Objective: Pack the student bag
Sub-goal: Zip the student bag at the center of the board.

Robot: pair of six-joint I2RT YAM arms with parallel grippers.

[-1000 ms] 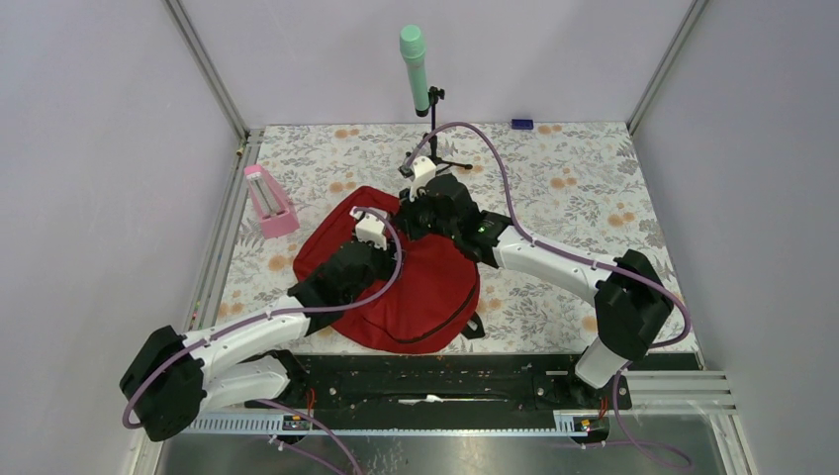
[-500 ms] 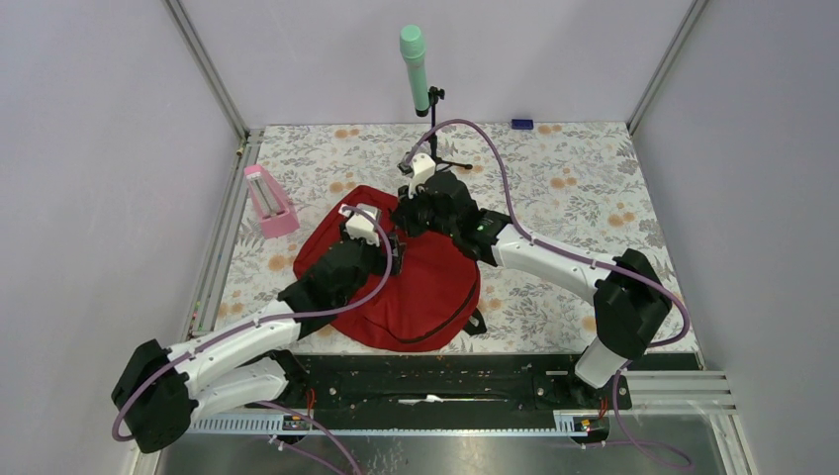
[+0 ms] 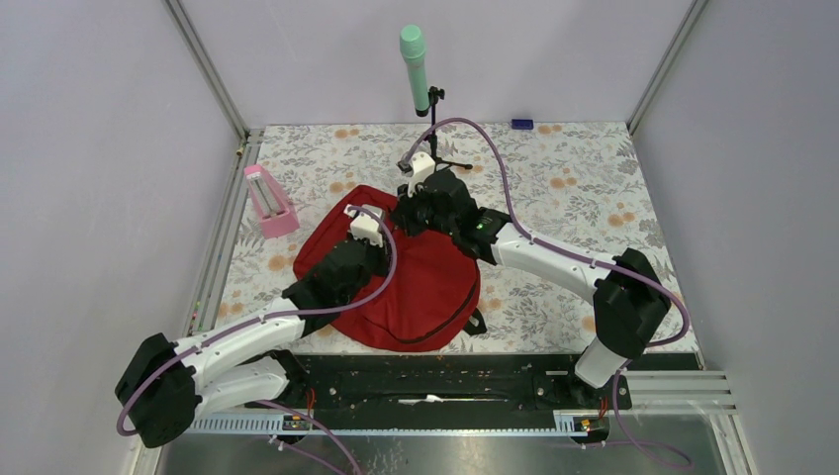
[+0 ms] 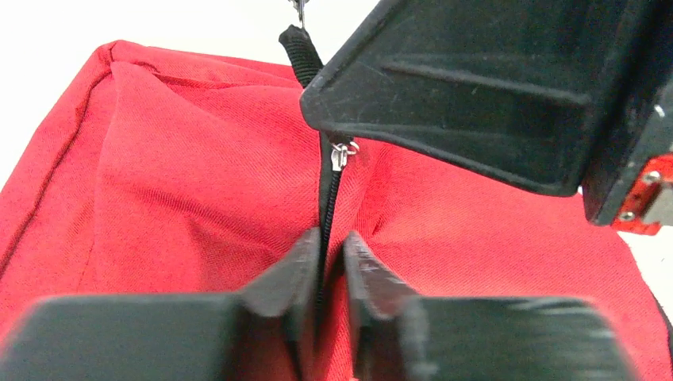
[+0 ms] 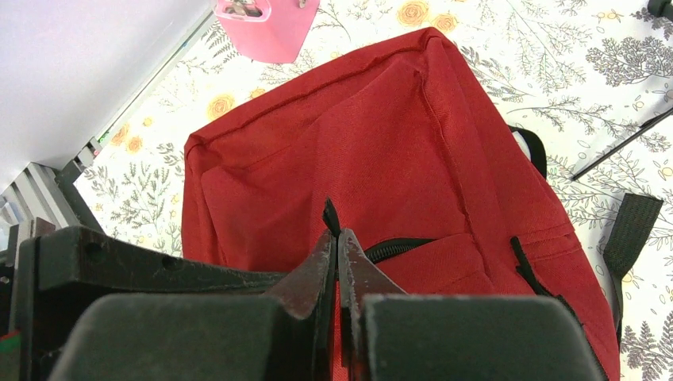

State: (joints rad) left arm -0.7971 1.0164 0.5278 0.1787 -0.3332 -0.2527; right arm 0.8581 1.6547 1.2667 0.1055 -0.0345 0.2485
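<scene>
The student bag (image 3: 425, 287), a large red backpack, lies flat in the middle of the floral cloth. In the left wrist view its black zipper (image 4: 328, 198) runs straight into my left gripper (image 4: 332, 242), whose fingers pinch the zipper line and a fold of red fabric. A metal slider (image 4: 341, 155) hangs just beyond, under the right arm's black housing. My right gripper (image 5: 335, 238) is shut on a black pull cord (image 5: 329, 216) at the end of the zipper (image 5: 397, 248). Both grippers meet near the bag's far edge (image 3: 401, 230).
A pink holder (image 3: 269, 201) stands left of the bag. A green microphone on a black stand (image 3: 416, 69) rises behind it, its legs close to the right wrist. A small blue object (image 3: 521, 124) lies at the back. Black straps (image 5: 635, 230) trail off the bag's side.
The left wrist shifted a little up and left over the bag, then eased back toward the zipper. The right gripper kept its place and its hold.
</scene>
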